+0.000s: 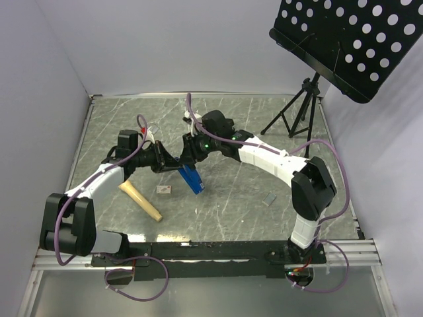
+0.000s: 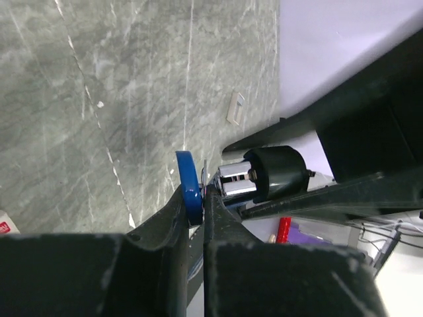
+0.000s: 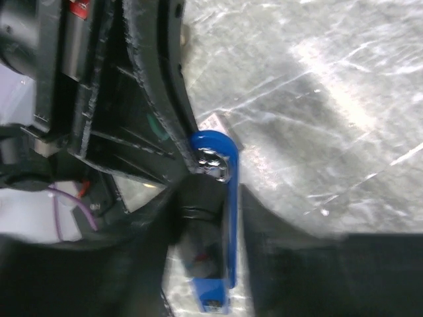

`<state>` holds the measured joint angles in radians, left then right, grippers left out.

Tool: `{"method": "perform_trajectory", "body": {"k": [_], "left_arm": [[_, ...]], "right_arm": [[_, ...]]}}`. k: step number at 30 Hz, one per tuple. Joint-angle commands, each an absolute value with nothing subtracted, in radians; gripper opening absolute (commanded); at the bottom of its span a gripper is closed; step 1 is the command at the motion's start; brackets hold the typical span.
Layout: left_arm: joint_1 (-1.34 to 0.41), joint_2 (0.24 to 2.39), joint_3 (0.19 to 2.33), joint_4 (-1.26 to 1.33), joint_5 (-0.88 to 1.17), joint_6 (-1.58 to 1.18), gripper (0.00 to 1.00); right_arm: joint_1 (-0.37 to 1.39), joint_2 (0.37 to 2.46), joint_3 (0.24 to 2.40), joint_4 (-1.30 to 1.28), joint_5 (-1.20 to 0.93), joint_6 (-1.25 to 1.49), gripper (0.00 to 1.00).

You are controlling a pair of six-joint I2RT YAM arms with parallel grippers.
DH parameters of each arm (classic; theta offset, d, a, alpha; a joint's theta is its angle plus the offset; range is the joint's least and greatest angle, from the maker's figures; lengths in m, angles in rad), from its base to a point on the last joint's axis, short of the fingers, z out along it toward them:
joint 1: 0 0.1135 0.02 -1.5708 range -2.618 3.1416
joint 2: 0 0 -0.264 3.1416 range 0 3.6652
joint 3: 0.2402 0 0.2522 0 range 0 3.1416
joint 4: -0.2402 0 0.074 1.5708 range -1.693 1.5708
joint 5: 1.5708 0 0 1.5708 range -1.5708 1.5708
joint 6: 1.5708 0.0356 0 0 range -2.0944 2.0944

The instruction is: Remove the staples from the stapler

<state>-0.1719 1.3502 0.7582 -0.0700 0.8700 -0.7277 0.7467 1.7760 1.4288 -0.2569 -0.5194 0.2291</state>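
Note:
The blue stapler [image 1: 190, 178] hangs tilted above the table's middle, held between both grippers. My left gripper [image 1: 173, 160] is shut on the stapler's blue top edge [image 2: 189, 188]. My right gripper [image 1: 188, 156] comes from the right. Its jaws stand close on either side of the stapler [image 3: 227, 198], against its black body and blue arm. A small silvery-grey piece [image 1: 269, 198], like a strip of staples, lies on the table at the right. No staples show inside the stapler.
A tan wooden stick [image 1: 140, 201] lies at the near left. A small tan-and-white box [image 1: 163, 190] sits beside it. A black music stand [image 1: 301, 105] stands at the back right. White walls enclose the grey marble table [image 1: 264, 125].

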Motion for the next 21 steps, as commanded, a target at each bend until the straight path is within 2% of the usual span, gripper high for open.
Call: {"method": "perform_trajectory", "body": {"k": [1,3,6,9,16,19,21], "left_arm": [[-0.172,1.304,0.805,-0.056,0.892,-0.736,0.01],[-0.140,1.312,0.824,-0.121,0.833,-0.706,0.01],[-0.039,1.331,0.815,-0.146,0.863,-0.710,0.01],[0.023,1.344,0.802,-0.155,0.873,-0.730,0.01],[0.025,1.299,0.814,-0.150,0.815,-0.732,0.01],[0.040,1.282,0.825,-0.160,0.792,-0.745,0.01],[0.057,1.276,0.828,-0.161,0.801,-0.764,0.01]], "right_arm": [[0.753,1.757,1.457,-0.204,-0.482,0.230,0.24],[0.749,1.712,1.421,-0.190,-0.451,0.230,0.13],[0.726,1.643,1.364,-0.173,-0.422,0.236,0.07],[0.700,1.570,1.274,-0.120,-0.433,0.238,0.07],[0.686,1.509,1.131,-0.106,-0.454,0.209,0.09],[0.683,1.462,1.042,-0.098,-0.422,0.203,0.12],[0.675,1.422,0.981,-0.097,-0.416,0.196,0.18]]}}
